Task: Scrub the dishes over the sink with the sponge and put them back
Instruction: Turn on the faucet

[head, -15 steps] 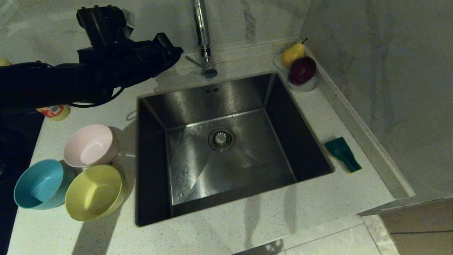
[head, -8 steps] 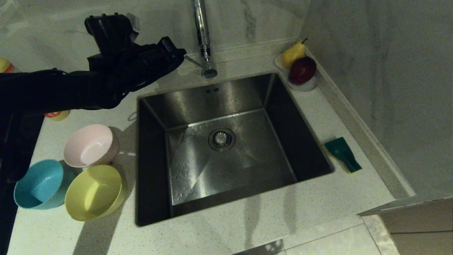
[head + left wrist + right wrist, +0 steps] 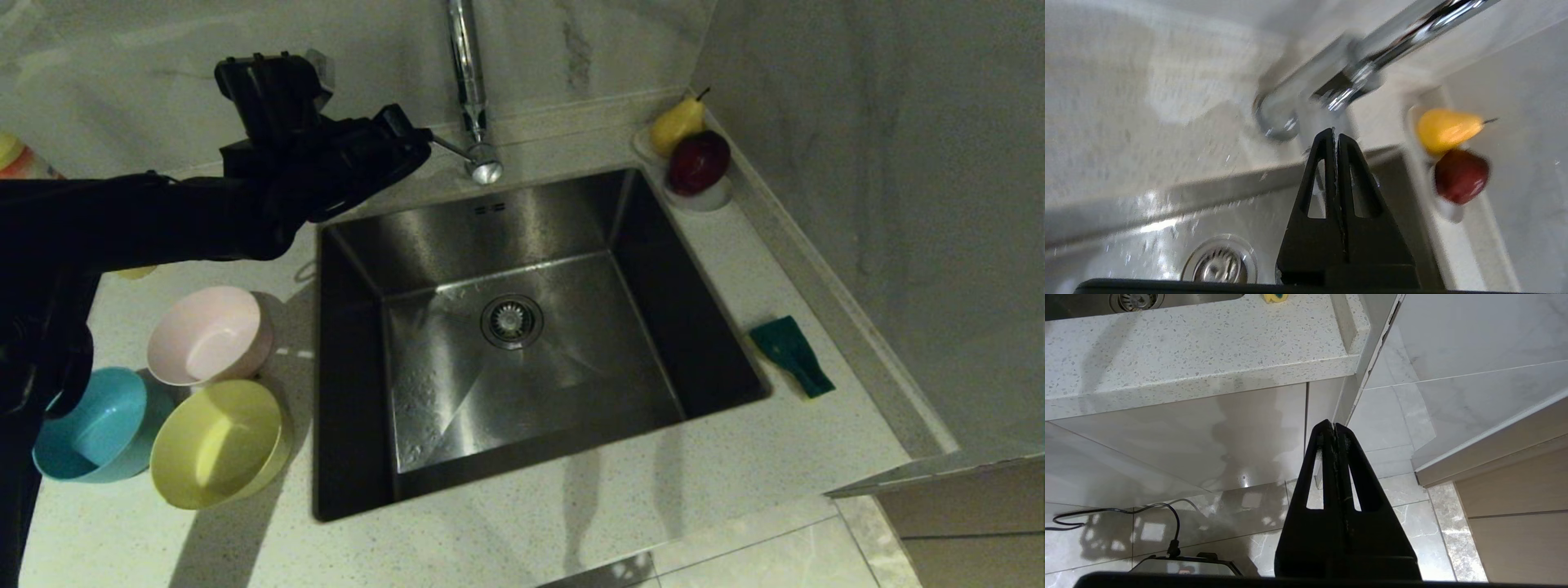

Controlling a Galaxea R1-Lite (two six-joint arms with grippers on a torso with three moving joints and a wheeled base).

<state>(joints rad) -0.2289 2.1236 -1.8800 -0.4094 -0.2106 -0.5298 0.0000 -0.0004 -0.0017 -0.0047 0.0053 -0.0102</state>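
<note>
Dishes unscrubbed on left worktop, sponge untouched right of sink. My left claw clenched, empty, seemingly nudging tap lever.

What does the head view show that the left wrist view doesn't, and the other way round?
Only the head view: the pink bowl, blue bowl and yellow bowl on the counter left of the sink, the sponge on its right, and the left arm reaching toward the tap lever.
Only the left wrist view: the left claw, shut and empty, its tips close to the tap base.
Both: tap, drain, pear and dark red fruit.
</note>
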